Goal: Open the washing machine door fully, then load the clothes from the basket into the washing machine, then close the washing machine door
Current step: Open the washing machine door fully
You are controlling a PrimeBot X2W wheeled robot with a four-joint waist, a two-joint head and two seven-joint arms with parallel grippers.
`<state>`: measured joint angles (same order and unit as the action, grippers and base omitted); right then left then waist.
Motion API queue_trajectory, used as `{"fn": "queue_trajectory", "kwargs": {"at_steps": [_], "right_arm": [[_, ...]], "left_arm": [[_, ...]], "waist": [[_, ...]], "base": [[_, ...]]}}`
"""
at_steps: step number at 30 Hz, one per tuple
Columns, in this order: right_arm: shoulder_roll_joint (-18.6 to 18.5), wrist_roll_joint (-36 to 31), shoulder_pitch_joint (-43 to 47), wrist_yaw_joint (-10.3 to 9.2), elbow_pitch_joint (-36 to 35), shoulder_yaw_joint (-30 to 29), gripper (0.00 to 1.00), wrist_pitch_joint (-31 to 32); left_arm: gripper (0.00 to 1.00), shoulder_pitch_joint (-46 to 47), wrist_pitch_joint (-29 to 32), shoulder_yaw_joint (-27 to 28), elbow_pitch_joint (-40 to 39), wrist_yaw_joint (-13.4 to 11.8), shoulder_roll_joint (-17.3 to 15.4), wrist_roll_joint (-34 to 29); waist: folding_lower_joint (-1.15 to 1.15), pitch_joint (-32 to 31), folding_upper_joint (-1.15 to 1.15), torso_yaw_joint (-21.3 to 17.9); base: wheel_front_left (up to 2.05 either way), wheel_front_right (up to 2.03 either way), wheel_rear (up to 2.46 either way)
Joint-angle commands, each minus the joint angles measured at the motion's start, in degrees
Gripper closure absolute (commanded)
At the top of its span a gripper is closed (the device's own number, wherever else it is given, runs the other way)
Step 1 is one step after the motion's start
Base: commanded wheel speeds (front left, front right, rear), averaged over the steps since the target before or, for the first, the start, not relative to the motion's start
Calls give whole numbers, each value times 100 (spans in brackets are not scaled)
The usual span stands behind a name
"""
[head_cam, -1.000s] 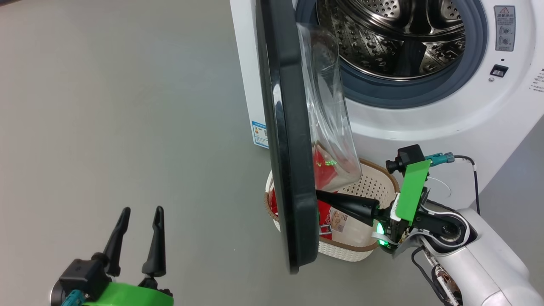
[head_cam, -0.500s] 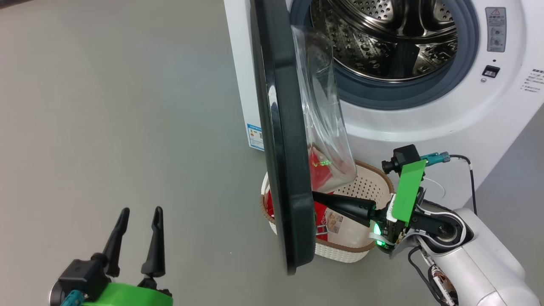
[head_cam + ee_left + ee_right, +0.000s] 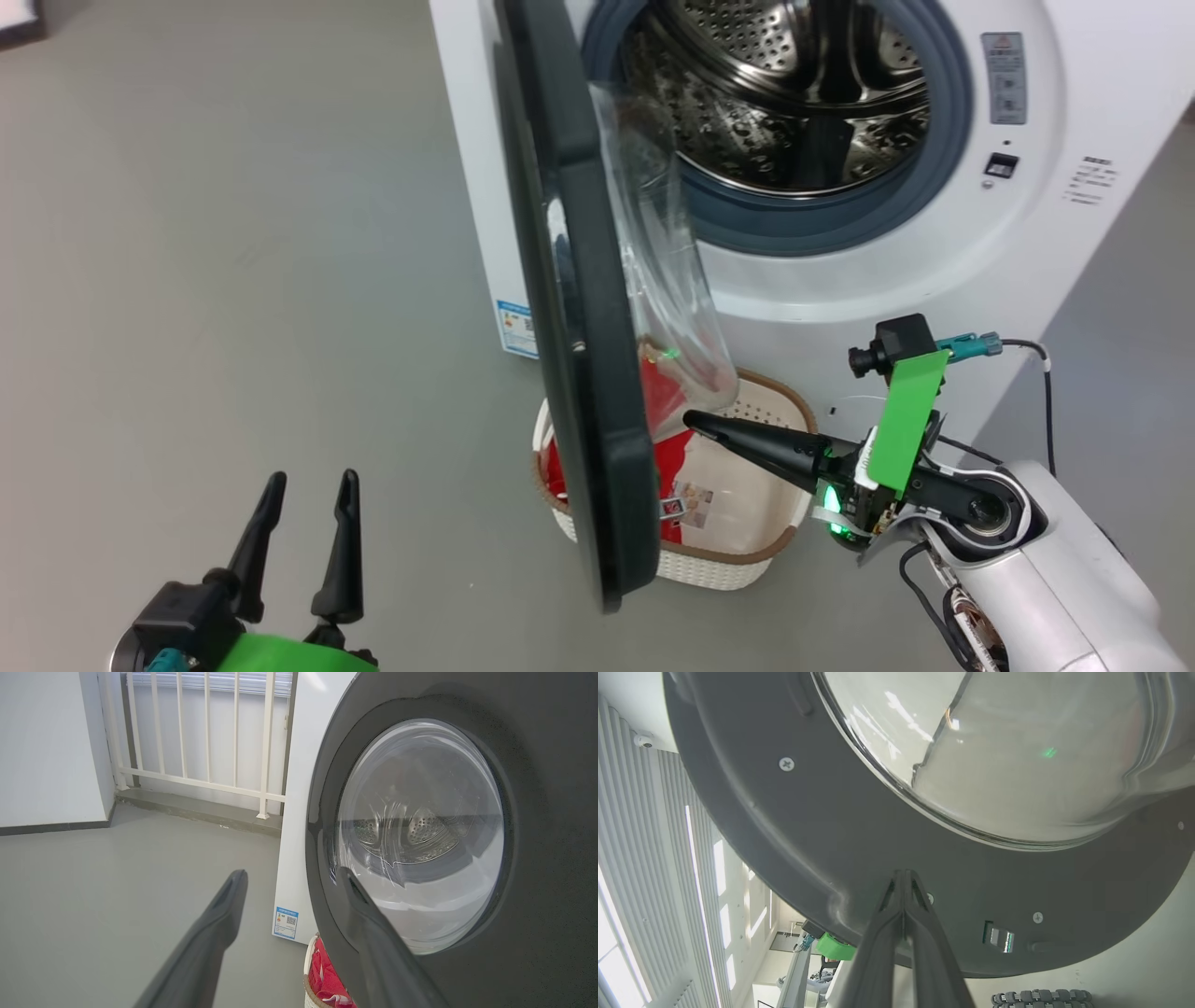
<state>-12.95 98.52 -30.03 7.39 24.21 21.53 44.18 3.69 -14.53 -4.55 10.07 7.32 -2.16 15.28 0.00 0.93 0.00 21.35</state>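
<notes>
Standing open: washing machine door [image 3: 579, 280]

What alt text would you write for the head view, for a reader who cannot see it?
The black door of the washing machine stands partly open, edge-on, with the shut right gripper pointing at its inner side. Below sits the basket holding red clothes; the open left gripper hovers at lower left.

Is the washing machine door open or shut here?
Open. The washing machine door stands swung out from the washing machine, edge-on to the head view, steel drum exposed. Fully open or not: cannot tell.
</notes>
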Motion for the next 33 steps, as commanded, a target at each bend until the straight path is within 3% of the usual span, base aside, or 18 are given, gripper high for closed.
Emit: {"fn": "queue_trajectory", "kwargs": {"at_steps": [1,16,24,33], "right_arm": [[-8,-155,51,10,-293,-18,1,-100],[-337,-1048,531,10,-1446,-336,0,-1020],[-664,-2018,1047,10,-2260,-271,0,-2261],[-1190,-2882,1460,10,-2560,-2,0,-3635]], "left_arm": [[0,54,-47,158,-113,17,-115,-53],[0,-22,-47,153,-152,17,-140,-56],[0,-63,-47,187,-225,17,-155,-75],[0,-106,-47,236,-303,17,-182,-92]], "waist": [[0,-59,0,-154],[0,-142,0,-793],[0,-133,0,-1070],[0,-73,0,-1331]], "base": [[0,0,0],[0,0,0],[0,0,0],[0,0,0]]}}
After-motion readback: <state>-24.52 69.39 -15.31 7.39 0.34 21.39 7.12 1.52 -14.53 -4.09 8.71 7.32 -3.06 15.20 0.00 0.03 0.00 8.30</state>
